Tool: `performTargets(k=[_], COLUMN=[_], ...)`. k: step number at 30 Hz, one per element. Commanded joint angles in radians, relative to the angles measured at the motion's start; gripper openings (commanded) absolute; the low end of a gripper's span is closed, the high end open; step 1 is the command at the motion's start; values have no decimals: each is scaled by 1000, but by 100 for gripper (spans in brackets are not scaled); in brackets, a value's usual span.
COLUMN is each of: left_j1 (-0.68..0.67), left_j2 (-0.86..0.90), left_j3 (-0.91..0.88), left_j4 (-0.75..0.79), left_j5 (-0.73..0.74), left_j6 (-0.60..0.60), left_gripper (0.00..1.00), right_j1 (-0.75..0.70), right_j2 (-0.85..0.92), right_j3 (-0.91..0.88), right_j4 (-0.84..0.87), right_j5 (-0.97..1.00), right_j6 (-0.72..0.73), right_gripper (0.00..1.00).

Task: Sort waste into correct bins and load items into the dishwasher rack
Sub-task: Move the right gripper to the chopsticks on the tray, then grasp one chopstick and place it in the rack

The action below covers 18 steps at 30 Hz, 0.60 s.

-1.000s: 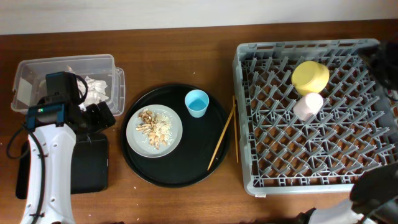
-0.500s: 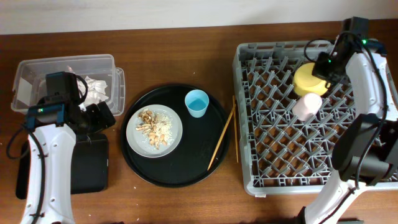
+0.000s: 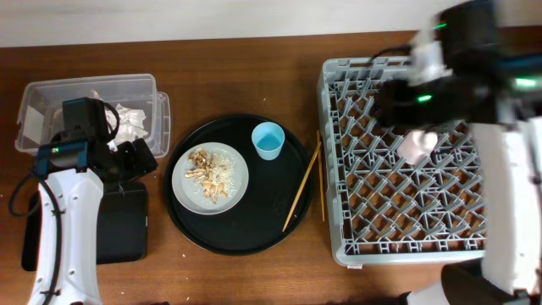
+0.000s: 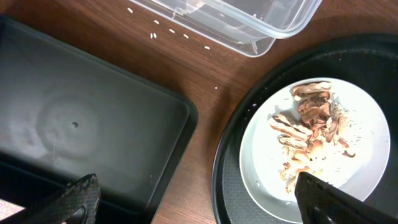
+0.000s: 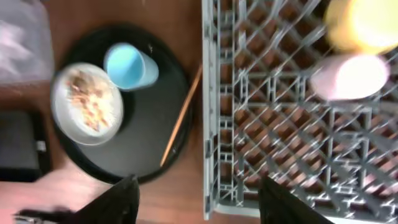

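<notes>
Left gripper (image 4: pixel 205 208) has its jaws spread wide with nothing in them. It hangs across the gap between the shallow black tray (image 4: pixel 93 130) and the round black tray (image 3: pixel 241 241): one finger over the shallow tray, the other over the near edge of the grey plate (image 4: pixel 314 168). Right gripper (image 5: pixel 199 208) also has its jaws apart and empty. Its view is blurred, and it sits high over the left wall of the dishwasher rack (image 3: pixel 406 216).

Pink cup (image 3: pixel 417 146) is already lying in the rack with the yellow bowl (image 5: pixel 364 25) just beside it; from overhead the right arm hides the bowl. Paper wrappers (image 3: pixel 129 120) are in the clear tub (image 3: pixel 51 91).

Left on the round tray:
- **Plate:** carries the food scraps (image 4: pixel 311 118). It looks stiff and smooth. The scraps are loose and crumbly, so I'd pinch it at the rim and keep it level until it is over a bin.
- **Light-blue cup (image 3: pixel 268 140):** upright near the plate. Probably light and a bit slippery; take it across the rim wall. It is well apart from both grippers.
- **Chopsticks (image 3: pixel 302 188):** lie across the tray's right edge, between tray and rack. Thin, light and likely to roll; pinch them mid-length. They are nearer the right gripper, but not under it
</notes>
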Motion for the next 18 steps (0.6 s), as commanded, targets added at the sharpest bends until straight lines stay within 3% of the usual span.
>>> performTargets(k=[1, 3, 5, 7, 10, 12, 15, 18], left_j1=[2, 2, 2, 2, 2, 2, 2, 2], left_j2=[-2, -2, -2, -2, -2, -2, -2, -2], left_j3=[-1, -1, -1, -1, -1, -1, -1, -1], left_j4=[0, 0, 0, 0, 0, 0, 0, 0], left_j5=[-11, -11, -11, -11, -11, -11, -11, -11], left_j6=[-10, -10, -10, -10, -10, -10, -10, -10], left_gripper=[99, 99, 99, 99, 99, 99, 99, 99], right_j1=[185, 259, 333, 377, 387, 388, 407, 432], right_j2=[34, 34, 34, 34, 35, 46, 87, 158], right_j3=[-236, -408, -607, -786, -937, -1026, -1034, -1034], right_j4=[76, 216, 424, 611, 786, 889, 939, 946], right_j5=[189, 178, 103, 79, 63, 53, 80, 114], right_j6=[268, 328, 329, 425, 481, 525, 525, 614], right_gripper=[62, 59, 47, 42, 42, 42, 42, 41])
